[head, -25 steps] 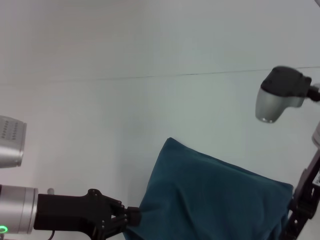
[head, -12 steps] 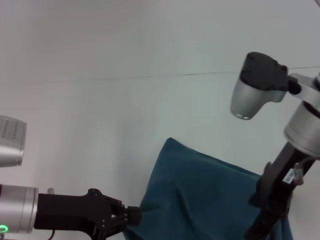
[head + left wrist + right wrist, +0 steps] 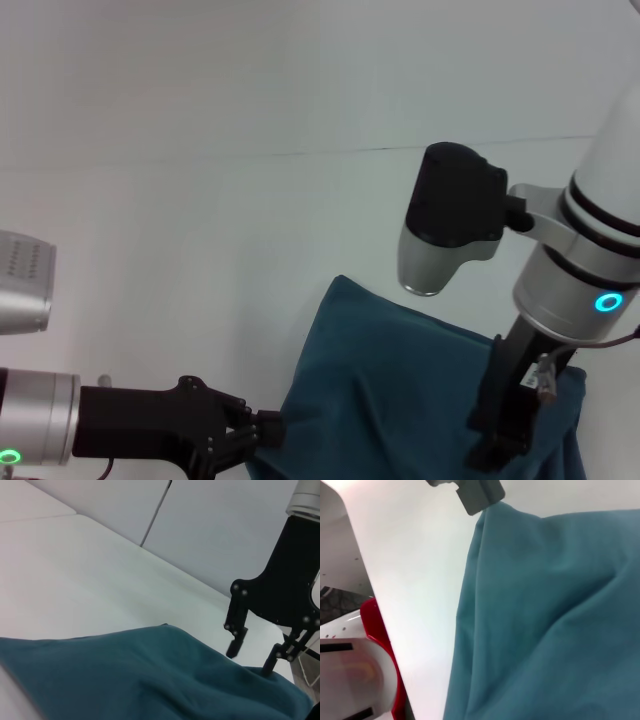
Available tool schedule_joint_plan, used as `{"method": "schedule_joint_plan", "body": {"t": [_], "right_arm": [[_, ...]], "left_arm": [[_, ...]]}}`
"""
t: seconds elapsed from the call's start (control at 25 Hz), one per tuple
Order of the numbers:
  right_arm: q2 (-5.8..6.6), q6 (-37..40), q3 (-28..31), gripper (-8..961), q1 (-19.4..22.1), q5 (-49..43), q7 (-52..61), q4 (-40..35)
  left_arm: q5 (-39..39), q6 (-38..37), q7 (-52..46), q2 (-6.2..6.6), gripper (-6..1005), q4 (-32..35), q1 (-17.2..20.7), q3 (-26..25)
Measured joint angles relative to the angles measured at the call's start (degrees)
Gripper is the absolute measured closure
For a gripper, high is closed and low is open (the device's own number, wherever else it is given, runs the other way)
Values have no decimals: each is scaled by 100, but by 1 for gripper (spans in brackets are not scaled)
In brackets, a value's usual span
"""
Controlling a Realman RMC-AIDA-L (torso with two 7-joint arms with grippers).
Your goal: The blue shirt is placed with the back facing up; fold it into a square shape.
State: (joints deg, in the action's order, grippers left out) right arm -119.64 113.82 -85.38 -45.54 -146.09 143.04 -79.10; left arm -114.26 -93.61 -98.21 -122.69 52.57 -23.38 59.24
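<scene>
I am seeing the dark teal-blue soft cotton shirt (image 3: pixel 420 400) lying bunched near the front edge of the white worktop (image 3: pixel 200 200). The left claw (image 3: pixel 262 432) is pinching its left edge. The right claw (image 3: pixel 252 652) is hanging spread, fingertips above the cloth.
</scene>
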Motion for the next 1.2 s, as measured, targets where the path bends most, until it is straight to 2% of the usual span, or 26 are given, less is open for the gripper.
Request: {"method": "schedule_joint_plan", "body": {"t": [0.08, 0.28, 0.72, 0.92, 1.2], "right_arm": [[-42, -13, -55, 448, -19, -2, -14, 1], [-51, -71, -126, 666, -25, 33, 35, 1], [-67, -397, -534, 919, 14, 24, 108, 293], [-75, -420, -738, 954, 0, 21, 148, 480], [-67, -269, -945, 951, 31, -114, 298, 588]], "left_arm": [[0, 27, 4, -6, 928, -1, 0, 0], [0, 41, 19, -18, 928, -1, 15, 0], [0, 113, 58, -28, 929, -12, 14, 0], [0, 164, 75, -27, 929, -61, 0, 7], [0, 189, 79, -17, 929, -79, -4, 9]]}}
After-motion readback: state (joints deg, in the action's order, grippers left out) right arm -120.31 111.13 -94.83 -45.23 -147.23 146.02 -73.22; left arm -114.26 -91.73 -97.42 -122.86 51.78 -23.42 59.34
